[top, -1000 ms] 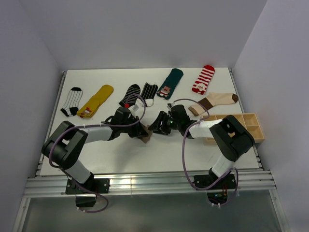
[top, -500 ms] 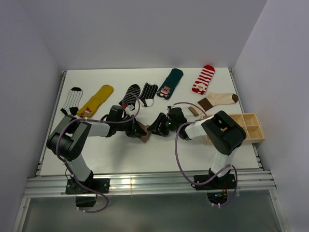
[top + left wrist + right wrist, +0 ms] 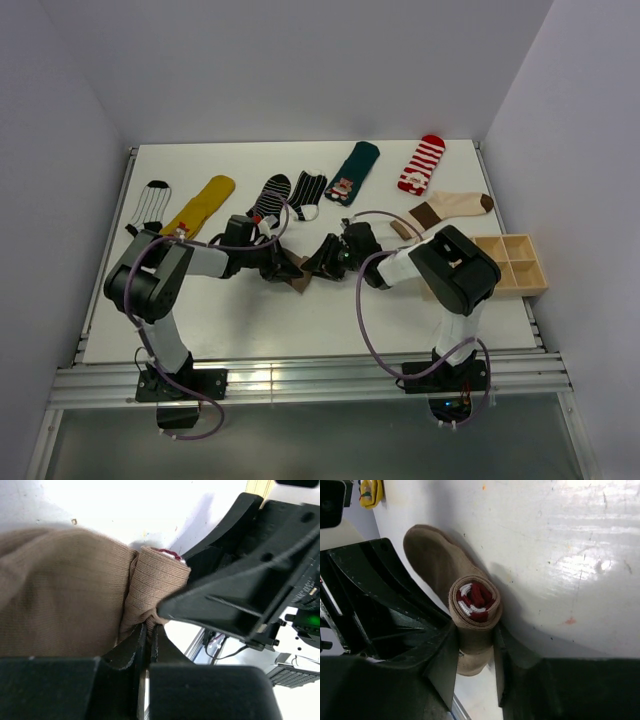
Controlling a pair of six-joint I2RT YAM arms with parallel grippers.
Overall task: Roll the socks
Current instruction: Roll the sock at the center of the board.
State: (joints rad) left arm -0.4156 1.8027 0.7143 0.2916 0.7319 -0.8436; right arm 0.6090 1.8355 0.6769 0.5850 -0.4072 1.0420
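We count seven flat fabric socks [image 3: 352, 170] along the far edge of the tabletop [image 3: 300, 325]. Meeting mid-tabletop, the left pincer [image 3: 148, 630] and right pincer [image 3: 475, 647] each pinch one half-rolled brown ribbed sock [image 3: 472, 600].

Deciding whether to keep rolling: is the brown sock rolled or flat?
Partly rolled: the brown sock shows a red-and-white spiral at one end, the rest lies flat behind.

Soft, even light from overhead fills the white-walled cell in the top view; the table [image 3: 300, 320] reads bright, with only faint, short shadows. In the right wrist view glare streaks the tabletop at upper right, while the rolled brown sock [image 3: 472, 610] is crisp and throws a dark shadow to its right. In the left wrist view the top burns out white and the near fingers [image 3: 131, 652] blur.
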